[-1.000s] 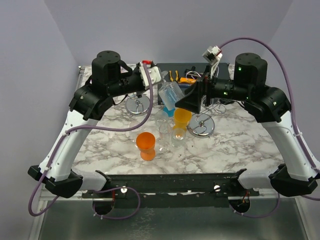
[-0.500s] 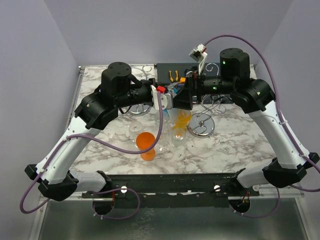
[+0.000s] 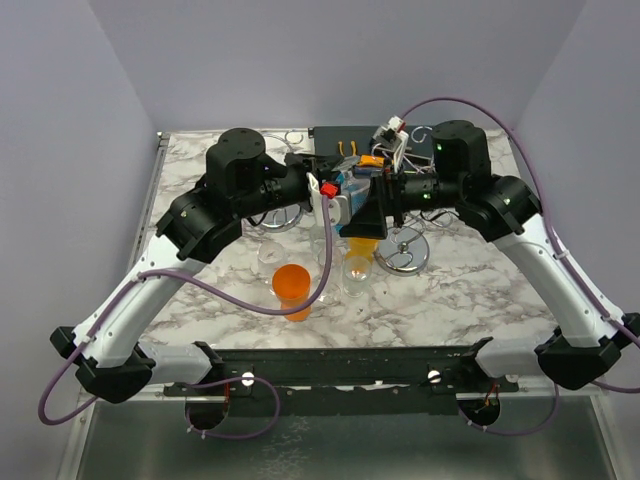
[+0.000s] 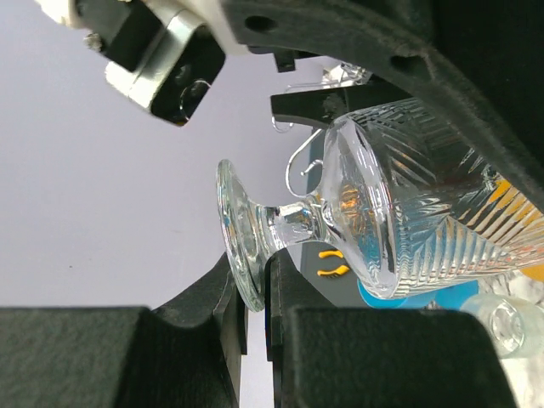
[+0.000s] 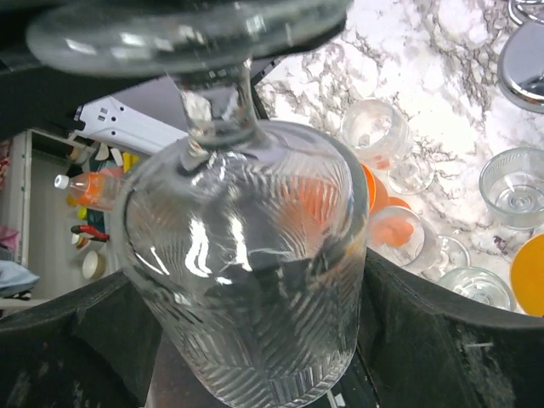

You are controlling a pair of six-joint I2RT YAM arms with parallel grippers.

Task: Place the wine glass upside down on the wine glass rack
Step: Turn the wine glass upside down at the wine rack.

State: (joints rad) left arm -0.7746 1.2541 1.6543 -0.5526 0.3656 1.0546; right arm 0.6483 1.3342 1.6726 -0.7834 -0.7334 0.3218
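Note:
A clear cut-pattern wine glass (image 3: pixel 347 192) hangs in the air over the middle of the table, upside down between the two arms. My left gripper (image 3: pixel 326 190) is shut on the rim of its round foot (image 4: pixel 240 231), which is pinched between the two fingers (image 4: pixel 255 289). From the other side my right gripper (image 3: pixel 366 206) has the bowl (image 5: pixel 246 255) between its fingers, which lie against the bowl's two sides (image 5: pixel 246 285). The wine glass rack (image 3: pixel 403 251), a chrome round base with wire hooks, stands just right of the glass.
A second chrome stand (image 3: pixel 280 214) sits behind the left arm. Below the held glass are an orange cup (image 3: pixel 292 283), a yellow cup (image 3: pixel 364 234) and several clear glasses (image 3: pixel 357 268). A black tray with tools (image 3: pixel 345 146) lies at the back.
Both arms came together over the table's middle. The left gripper brought the glass across to the right gripper, whose fingers moved in around the bowl and narrowed onto it.

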